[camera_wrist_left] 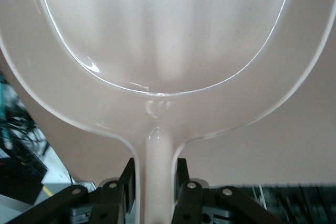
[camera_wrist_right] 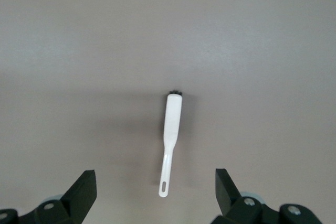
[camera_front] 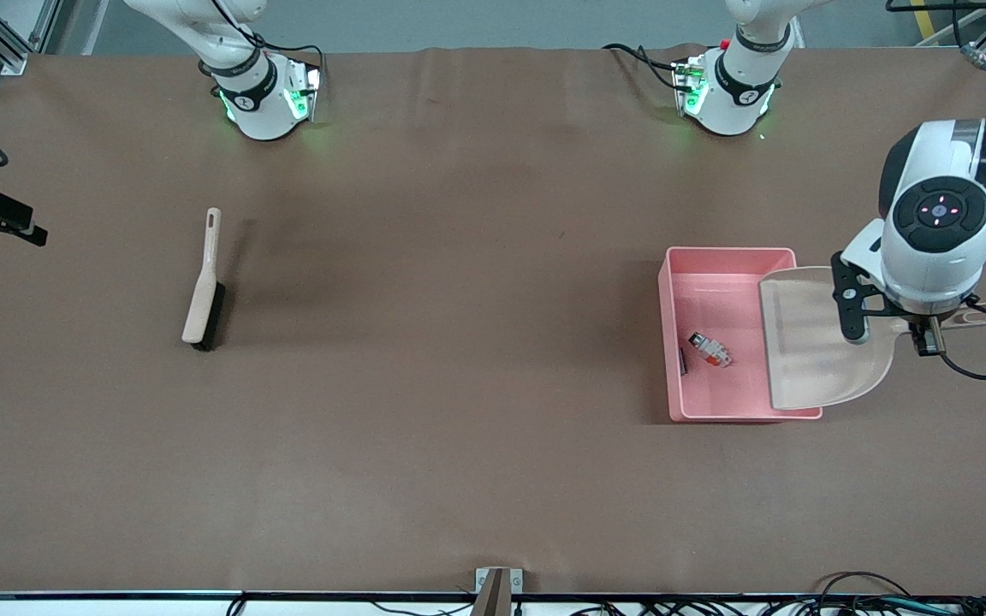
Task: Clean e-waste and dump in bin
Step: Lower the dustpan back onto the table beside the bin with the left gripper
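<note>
Already tipped over the pink bin [camera_front: 720, 265], the beige dustpan [camera_front: 814, 342] is held by its handle in the left gripper [camera_wrist_left: 157, 182], whose fingers [camera_wrist_left: 126, 179] are clamped tight on the stem. Both e-waste pieces lie on the bin floor: the white-grey component with orange markings [camera_front: 709, 349] and, just beside it against the wall, the dark flat chip [camera_front: 683, 361]. The wrist view shows the pan's scoop bare. To finish this step well, the pan should be kept over the bin until nothing clings to it, then lifted without catching the rim. High above the hand brush [camera_front: 204, 293], the right gripper [camera_wrist_right: 156, 192] moves with jaws spread wide.
</note>
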